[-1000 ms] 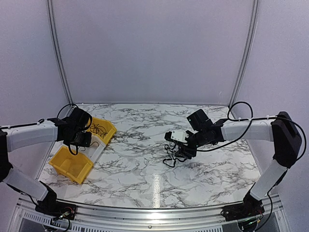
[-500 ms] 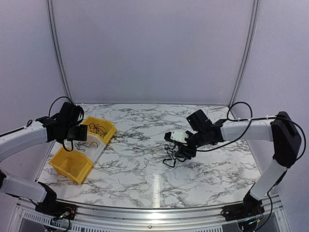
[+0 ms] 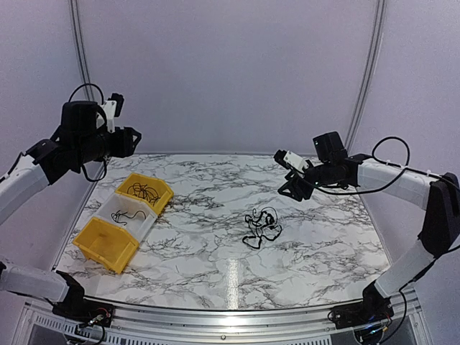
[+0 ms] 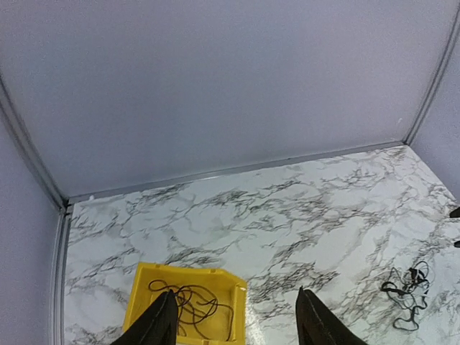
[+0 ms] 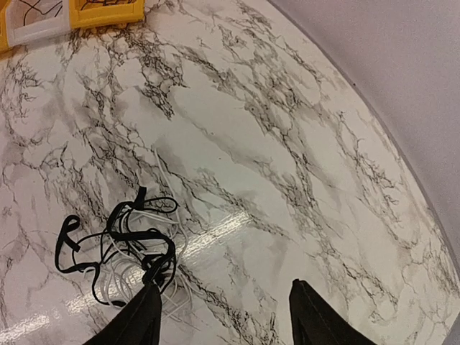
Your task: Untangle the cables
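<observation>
Hanging high above the left rear corner of the table, the left gripper (image 3: 131,141) has its two dark fingers (image 4: 159,327) spread wide with nothing between them. Its wrist camera looks down past them onto a yellow plastic bin (image 4: 185,270). That bin lies at the far end of a diagonal row of three on the left side of the white, grey-veined marble tabletop (image 3: 215,269). A loose coil of thin black cable (image 4: 188,305) lies inside it. Next in the row, touching it, is a white plastic bin (image 3: 148,223) that holds another thin black strand (image 3: 122,214). Nearest the arm bases is a second yellow bin (image 3: 119,259), and no contents can be made out in it. The right gripper (image 3: 293,187) is raised over the right rear part of the table, its fingers (image 5: 140,320) likewise standing far apart and gripping nothing. Below and to its left, near the middle of the table, lies the knotted clump of thin black cables (image 3: 261,226), several loops tangled together and resting flat on the marble. In the right wrist view the clump (image 5: 121,248) sits just ahead of the left fingertip, and neither gripper touches it. The clump lies well apart from the row of bins.
</observation>
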`<state>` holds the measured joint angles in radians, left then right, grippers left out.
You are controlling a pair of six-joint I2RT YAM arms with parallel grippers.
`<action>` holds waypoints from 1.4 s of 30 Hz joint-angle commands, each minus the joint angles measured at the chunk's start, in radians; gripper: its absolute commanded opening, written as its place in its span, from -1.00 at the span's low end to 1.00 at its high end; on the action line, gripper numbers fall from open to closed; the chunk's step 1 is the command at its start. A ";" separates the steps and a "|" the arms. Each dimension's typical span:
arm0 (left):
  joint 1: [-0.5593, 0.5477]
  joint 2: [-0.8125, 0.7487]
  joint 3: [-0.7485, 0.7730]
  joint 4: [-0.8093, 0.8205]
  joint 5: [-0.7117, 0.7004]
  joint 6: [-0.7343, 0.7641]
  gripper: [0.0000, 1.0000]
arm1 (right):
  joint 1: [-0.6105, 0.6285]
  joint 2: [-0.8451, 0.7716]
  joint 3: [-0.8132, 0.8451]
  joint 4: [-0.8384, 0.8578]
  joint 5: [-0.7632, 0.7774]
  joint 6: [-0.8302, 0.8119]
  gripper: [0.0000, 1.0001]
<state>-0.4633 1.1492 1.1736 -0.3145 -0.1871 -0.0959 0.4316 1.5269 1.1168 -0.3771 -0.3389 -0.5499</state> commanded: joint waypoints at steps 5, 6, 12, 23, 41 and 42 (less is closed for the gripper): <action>-0.178 0.303 0.197 0.108 0.206 0.083 0.06 | -0.015 0.029 0.034 -0.094 -0.035 0.043 0.12; -0.196 0.328 0.196 0.123 0.206 0.072 0.01 | -0.015 0.042 0.038 -0.095 -0.039 0.044 0.10; -0.228 0.359 -0.028 0.302 0.271 0.014 -0.07 | -0.015 0.133 0.081 -0.103 -0.022 0.014 0.02; -0.296 0.435 -0.001 0.227 0.160 0.007 0.01 | -0.013 0.284 0.157 -0.111 -0.070 0.016 -0.27; -0.296 0.436 0.000 0.227 0.144 0.007 0.02 | -0.006 0.256 0.145 -0.146 -0.128 0.027 -0.22; -0.295 0.437 -0.001 0.227 0.145 0.007 0.02 | -0.004 0.265 0.139 -0.141 -0.127 0.028 -0.22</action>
<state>-0.7605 1.5879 1.1481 -0.0834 -0.0391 -0.0860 0.4175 1.7763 1.2354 -0.4946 -0.4427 -0.5270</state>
